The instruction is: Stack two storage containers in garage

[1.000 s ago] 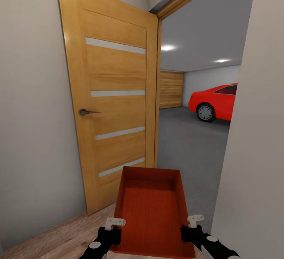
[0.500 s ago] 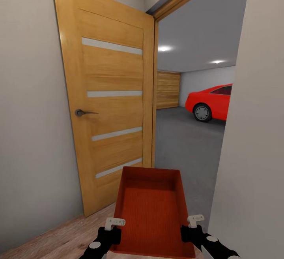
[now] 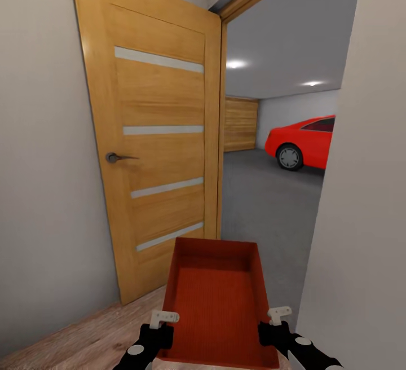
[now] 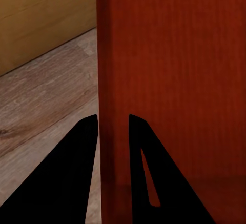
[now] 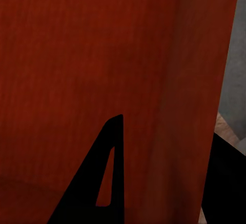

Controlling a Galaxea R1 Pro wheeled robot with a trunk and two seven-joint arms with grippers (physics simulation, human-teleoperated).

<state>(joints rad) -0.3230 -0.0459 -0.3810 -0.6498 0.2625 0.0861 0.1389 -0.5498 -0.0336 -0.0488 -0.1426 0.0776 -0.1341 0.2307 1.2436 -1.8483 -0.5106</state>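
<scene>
One orange-red lidless storage container (image 3: 217, 302) is carried low in front of me, its open top facing up and nothing inside. My left gripper (image 3: 159, 330) is shut on its left wall and my right gripper (image 3: 274, 327) on its right wall. In the left wrist view the black fingers (image 4: 77, 167) straddle the thin red wall (image 4: 169, 70), left gripper (image 4: 113, 126) clamped on it. The right wrist view has the right gripper (image 5: 169, 157) pinching the red wall (image 5: 92, 55) likewise. Beyond the doorway lies the garage with its dark grey floor (image 3: 259, 201).
An open wood-panelled door (image 3: 158, 144) with a dark handle (image 3: 115, 158) stands close at the left. A white wall (image 3: 361, 217) borders the doorway at the right. A red car (image 3: 304, 143) is parked at the garage's far right, by a wooden garage door (image 3: 241, 124). Pale wood planks (image 3: 79, 342) lie underfoot.
The whole view has shifted: the door and doorway look slightly nearer and larger, so the camera moved forward. The container stays held the same way by both grippers.
</scene>
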